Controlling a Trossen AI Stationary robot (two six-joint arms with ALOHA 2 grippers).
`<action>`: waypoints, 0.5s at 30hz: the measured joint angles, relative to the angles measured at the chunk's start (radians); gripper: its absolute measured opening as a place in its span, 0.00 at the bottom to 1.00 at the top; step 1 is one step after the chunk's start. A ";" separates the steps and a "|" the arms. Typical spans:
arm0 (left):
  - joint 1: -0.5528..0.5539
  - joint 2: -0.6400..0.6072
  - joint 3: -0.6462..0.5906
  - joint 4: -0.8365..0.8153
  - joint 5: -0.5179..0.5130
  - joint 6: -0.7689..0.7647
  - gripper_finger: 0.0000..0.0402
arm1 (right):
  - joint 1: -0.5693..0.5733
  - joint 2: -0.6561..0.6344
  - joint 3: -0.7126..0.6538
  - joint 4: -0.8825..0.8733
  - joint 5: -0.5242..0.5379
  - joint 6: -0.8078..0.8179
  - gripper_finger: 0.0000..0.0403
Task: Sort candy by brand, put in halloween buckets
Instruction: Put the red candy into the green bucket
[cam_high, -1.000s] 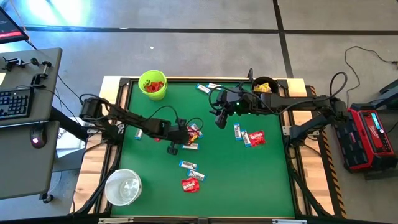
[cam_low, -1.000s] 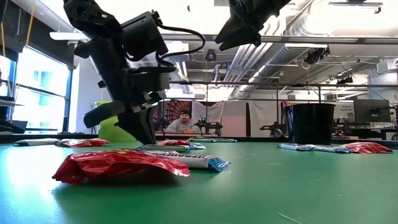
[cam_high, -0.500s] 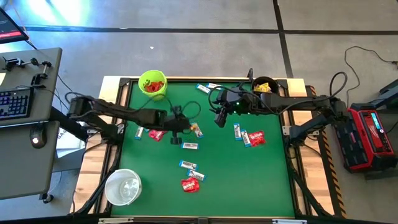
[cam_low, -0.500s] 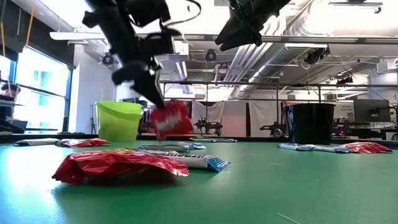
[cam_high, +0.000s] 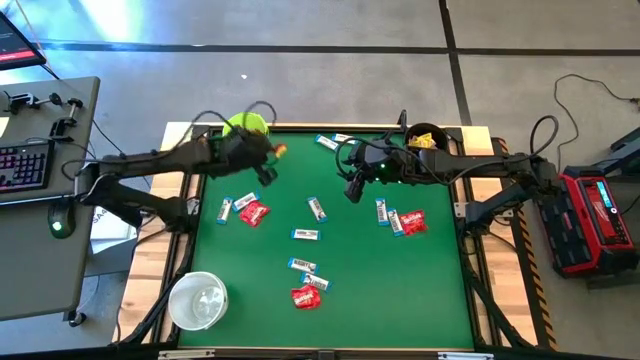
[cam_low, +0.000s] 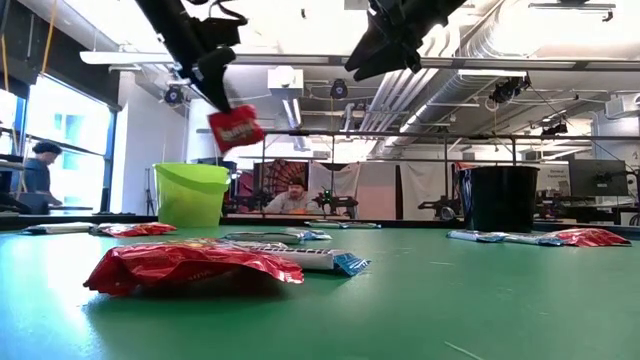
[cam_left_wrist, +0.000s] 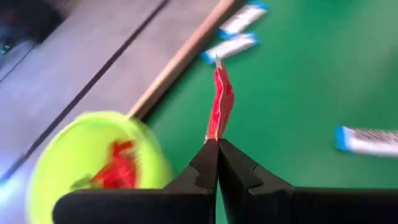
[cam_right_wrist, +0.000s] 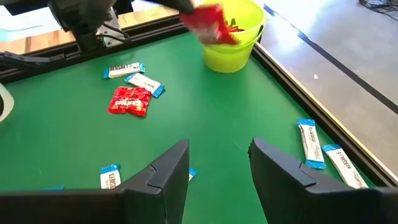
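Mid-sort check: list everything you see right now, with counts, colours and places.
Lime green bucket: one, upper-left corner in the high view, red pieces inside.
Black bucket: one, upper-right corner.
White bucket: one, lower-left corner.
Red packets: three lying on the mat.
White-and-blue bars: about ten, scattered over the mat.
Yellow packets: in the black bucket, count unclear.
Table: one, green mat.
People: two, in the room behind.
Left gripper: shut on a red packet, beside the lime green bucket.
Right gripper: open, above mid-table.
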 joint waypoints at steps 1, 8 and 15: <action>0.019 -0.008 0.004 -0.015 -0.016 -0.020 0.00 | 0.000 0.000 0.000 0.004 0.000 0.000 0.39; 0.174 -0.027 0.010 -0.089 -0.087 -0.133 0.00 | 0.000 0.000 0.000 0.015 0.002 0.006 0.39; 0.288 0.023 -0.016 -0.113 -0.085 -0.092 0.00 | 0.000 0.000 0.000 0.010 0.002 0.025 0.39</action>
